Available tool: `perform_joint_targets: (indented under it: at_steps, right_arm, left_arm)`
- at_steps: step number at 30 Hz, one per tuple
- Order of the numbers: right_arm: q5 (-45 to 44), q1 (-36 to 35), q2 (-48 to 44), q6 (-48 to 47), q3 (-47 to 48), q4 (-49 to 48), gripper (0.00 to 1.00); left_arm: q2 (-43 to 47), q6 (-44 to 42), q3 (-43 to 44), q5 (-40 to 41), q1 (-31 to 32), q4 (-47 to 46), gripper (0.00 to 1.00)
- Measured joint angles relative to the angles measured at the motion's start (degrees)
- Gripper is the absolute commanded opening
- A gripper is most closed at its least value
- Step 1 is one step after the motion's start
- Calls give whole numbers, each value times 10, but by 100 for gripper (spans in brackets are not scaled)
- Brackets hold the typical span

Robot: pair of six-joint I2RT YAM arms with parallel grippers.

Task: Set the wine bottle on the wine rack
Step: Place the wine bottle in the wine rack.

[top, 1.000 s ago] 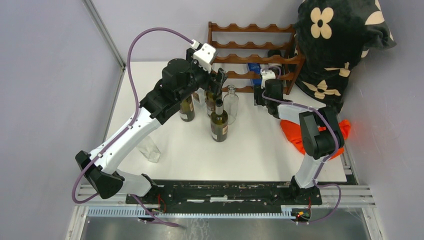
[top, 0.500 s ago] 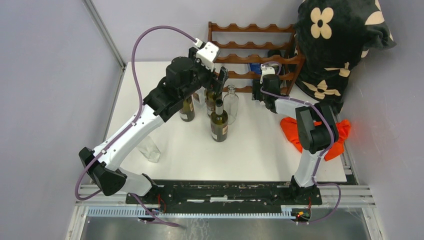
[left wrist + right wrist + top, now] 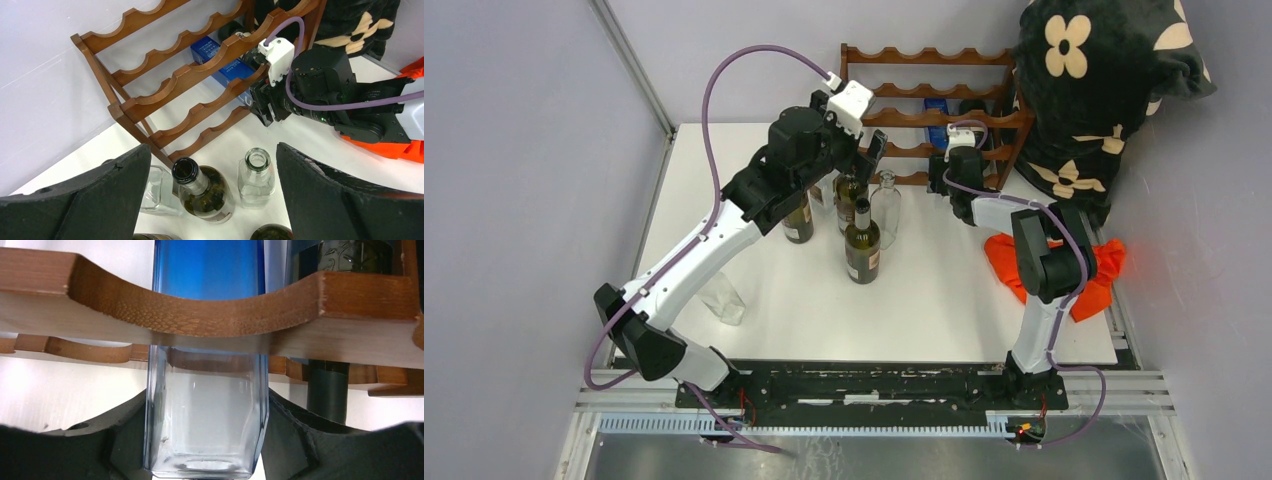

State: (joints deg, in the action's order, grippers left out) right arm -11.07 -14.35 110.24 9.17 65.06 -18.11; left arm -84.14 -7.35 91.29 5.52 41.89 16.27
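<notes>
Seating: right end effector (image 3: 207, 450) clamping blue square glass bottle (image 3: 207, 290) in reddish-brown wooden rack (image 3: 125, 305); left end effector (image 3: 212, 200) wide open, empty. Next: release.

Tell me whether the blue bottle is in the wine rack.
In: the blue bottle lies across a scalloped rail of the wine rack, its clear base between the fingers of the right gripper.

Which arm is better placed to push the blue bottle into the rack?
Right. The right gripper holds the blue square glass bottle in the reddish-brown wooden rack; the left gripper hangs open.
</notes>
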Motion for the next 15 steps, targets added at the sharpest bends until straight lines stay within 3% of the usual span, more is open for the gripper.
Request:
perform_joint_targets:
  at_steps: [9,11,15]
  right_arm:
    - [-9,0,31,6,23,-7,3]
    - [-13,0,32,6,25,-7,13]
    - [-26,0,40,6,36,-7,52]
  left_arm:
    - [-10,-5,19,1,0,13,100]
    - [-10,-7,19,2,0,13,100]
    - [-13,-10,20,2,0,13,100]
